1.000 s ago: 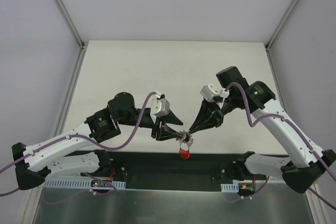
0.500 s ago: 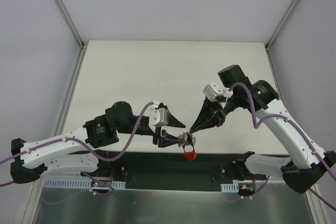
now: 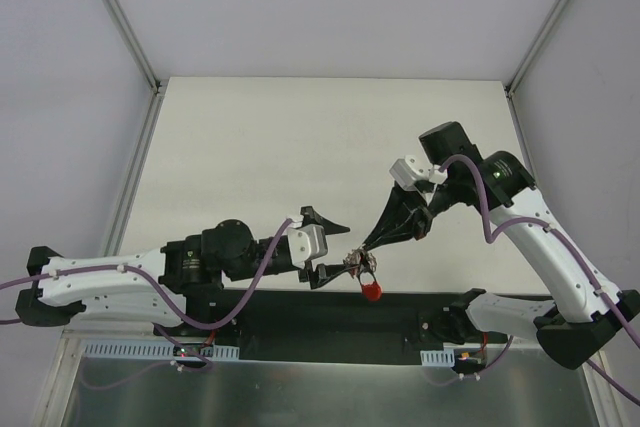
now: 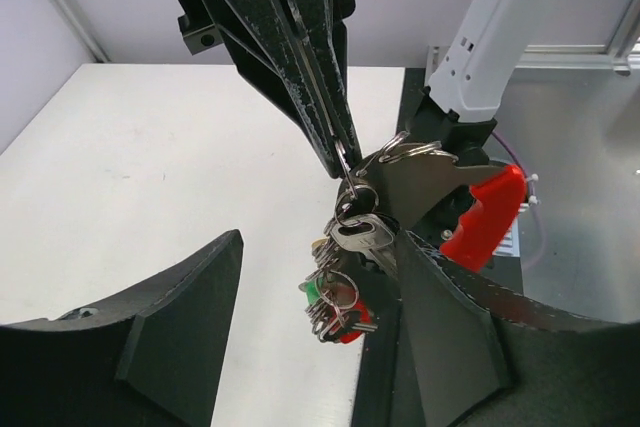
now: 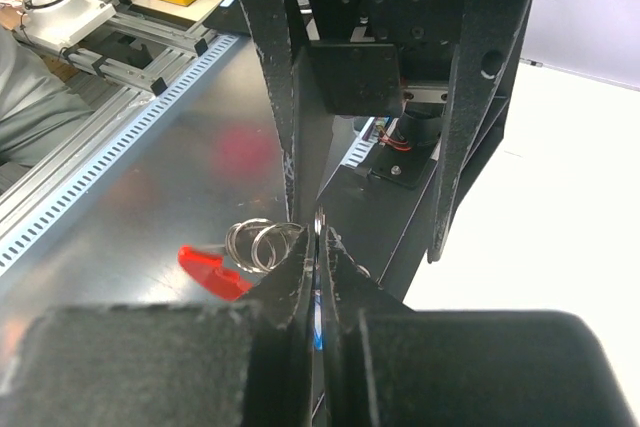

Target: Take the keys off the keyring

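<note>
**Keys** (image 4: 352, 235): one bunch, silvery, with red and green heads showing. It hangs in the air over the near edge of the table (image 3: 300, 127), between the two arms.

**Keyring** (image 4: 404, 151): thin silvery loops at the top of the bunch, caught at the tips of the right gripper (image 3: 362, 253).

**Right gripper:** fingers pressed together, reaching in from the far right.

**Left gripper** (image 4: 318, 247): jaws spread, one finger on either side of the bunch. Cannot tell whether it touches the keys.

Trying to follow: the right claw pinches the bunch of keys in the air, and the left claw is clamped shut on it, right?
No: the left gripper is open, fingers apart either side of the keys, as the left wrist view shows. The right gripper does pinch them.
</note>
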